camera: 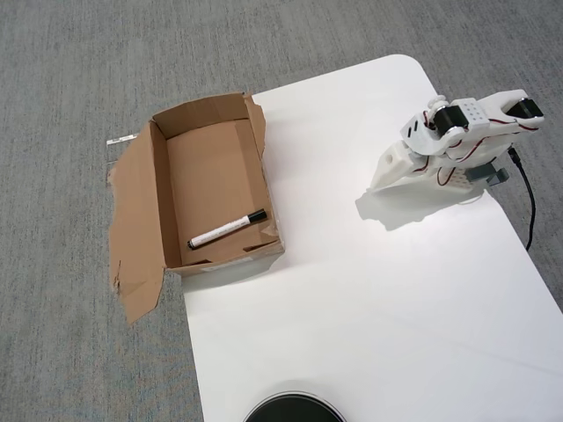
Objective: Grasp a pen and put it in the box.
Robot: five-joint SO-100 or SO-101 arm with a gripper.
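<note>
Overhead view, read left to right. Grey carpet [62, 70] covered the floor at left and along the top. The box [158, 189], brown cardboard, sat open at the left edge of the bench [369, 299], with a long ragged flap splayed out flat over the carpet on its left side and a torn flap edge at its upper right. The pen [226, 229] lay inside the box on its floor, near the lower end, slanted, black cap toward the right wall, white barrel running down-left. A dark round object [294, 410] showed partly at the bottom edge of the bench. At far right the white arm [457, 136] was folded low near the bench's right edge, well apart from the box, a black cable [529, 202] trailing down beside it. The tool [387, 167] pointed down-left and held nothing; whether its jaws stood wide or narrow could not be told.
</note>
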